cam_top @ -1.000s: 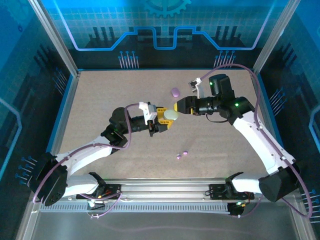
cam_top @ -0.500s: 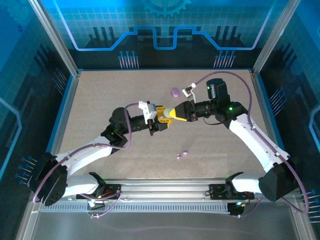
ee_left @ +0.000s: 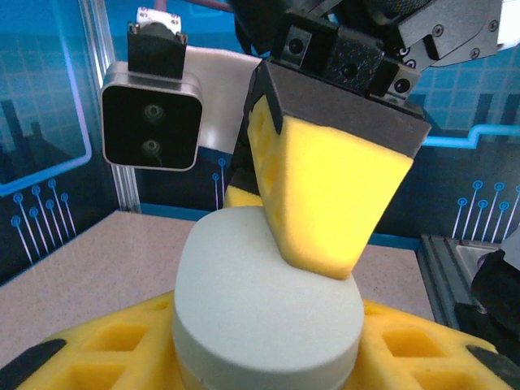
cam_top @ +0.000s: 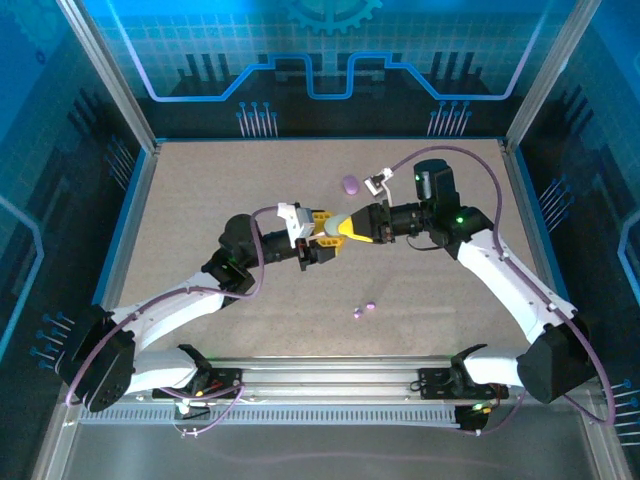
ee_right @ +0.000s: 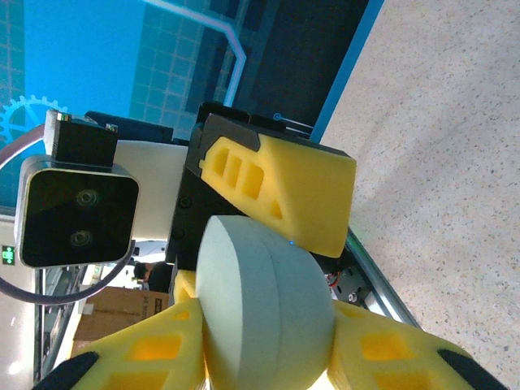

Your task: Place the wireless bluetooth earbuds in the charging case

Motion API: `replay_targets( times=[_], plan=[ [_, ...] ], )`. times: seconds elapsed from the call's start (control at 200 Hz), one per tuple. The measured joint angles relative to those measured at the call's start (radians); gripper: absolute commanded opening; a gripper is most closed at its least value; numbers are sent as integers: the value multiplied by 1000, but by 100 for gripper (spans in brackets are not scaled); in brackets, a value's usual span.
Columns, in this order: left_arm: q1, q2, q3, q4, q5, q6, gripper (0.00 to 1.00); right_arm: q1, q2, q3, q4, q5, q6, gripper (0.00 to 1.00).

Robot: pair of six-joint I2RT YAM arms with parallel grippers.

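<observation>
- While both arms meet over the middle of the table [cam_top: 220, 190], the mint case [ee_left: 260, 301] hangs between them, clear of the surface.
- L gripper [cam_top: 331, 238]: yellow pads sit either side of the mint case w/ contact by the look. Can't tell if they actually squeeze.
- R gripper [cam_top: 343, 228]: reaches in from the table's right side, jaws pinching the mint case. In the R wrist view the case is wedged btwn both pads.
- L wrist view: one R finger [ee_left: 325, 203] rests on the case's top face, near its rim.
- Mint case looks closed, w/ a seam line round its edge.
- Earbuds: two tiny purple ones [cam_top: 370, 303] [cam_top: 357, 313] lie on the table, close together but apart, btwn the grippers and the near edge, a bit right of centre.
- Purple case [cam_top: 350, 185]: lies toward the far edge, near the R gripper but not touching it.
</observation>
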Motion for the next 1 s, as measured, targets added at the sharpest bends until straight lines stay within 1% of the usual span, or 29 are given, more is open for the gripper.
replay_targets(
  times=[0.12,0.175,0.26,0.355,0.48,0.62,0.695,0.755,0.876,1.001],
  plan=[
    [0,0,0,-9,-10,8,60,-6,0,-24,26,27,19,14],
    [0,0,0,-16,-14,13,67,-13,-1,-33,31,39,26,15],
    [0,0,1,-32,-18,24,68,-34,-6,-48,34,60,31,14],
    [0,0,5,-50,-29,29,73,-63,-18,-68,32,80,32,15],
    [0,0,5,-66,-36,30,75,-143,-29,-101,24,137,19,15],
    [0,-14,5,-82,-67,31,75,-283,-19,-190,-4,232,-21,15],
    [0,-32,5,-91,-97,31,76,-362,34,-255,-4,275,-34,15],
    [0,-49,5,-105,-123,31,76,-402,97,-297,-3,307,-46,15],
    [0,-78,19,-158,-176,29,76,-418,243,-325,9,330,-68,15],
    [0,-92,39,-211,-216,26,77,-417,373,-316,72,330,-74,16]
  ],
)
